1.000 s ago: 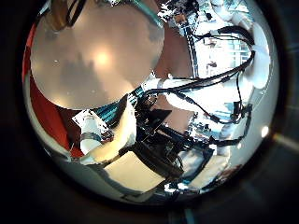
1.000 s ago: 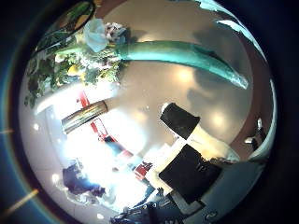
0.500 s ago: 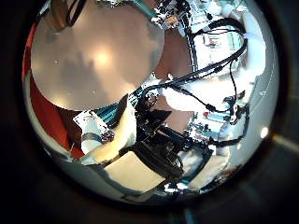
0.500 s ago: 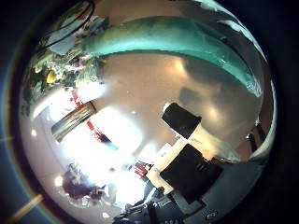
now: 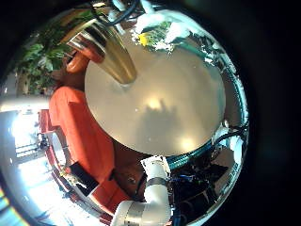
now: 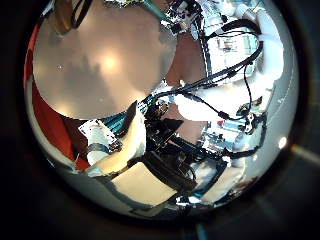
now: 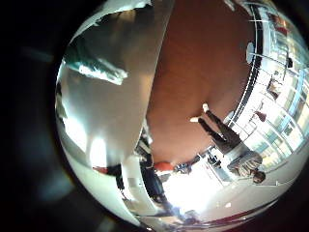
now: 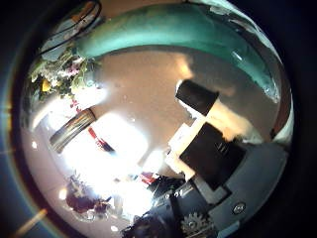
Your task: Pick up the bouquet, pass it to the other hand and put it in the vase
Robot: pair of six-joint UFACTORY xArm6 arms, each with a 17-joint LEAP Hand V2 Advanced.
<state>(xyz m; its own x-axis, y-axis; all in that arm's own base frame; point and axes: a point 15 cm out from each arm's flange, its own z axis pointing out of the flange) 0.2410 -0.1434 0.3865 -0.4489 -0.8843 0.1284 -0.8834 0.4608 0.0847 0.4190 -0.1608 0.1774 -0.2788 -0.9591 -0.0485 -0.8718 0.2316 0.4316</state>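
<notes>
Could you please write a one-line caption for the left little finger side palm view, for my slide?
Left palm looking down at the round table, with the vase and the bouquet near its far rim.

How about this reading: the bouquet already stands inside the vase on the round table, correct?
No. The bouquet lies outside the vase, apart from it, as the right thumb side palm view shows. The rest holds.

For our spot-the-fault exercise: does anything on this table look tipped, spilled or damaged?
Nothing stands out. The vase stands on the table, and the bouquet lies whole beside it, not yet in it. Nothing looks spilled.
</notes>
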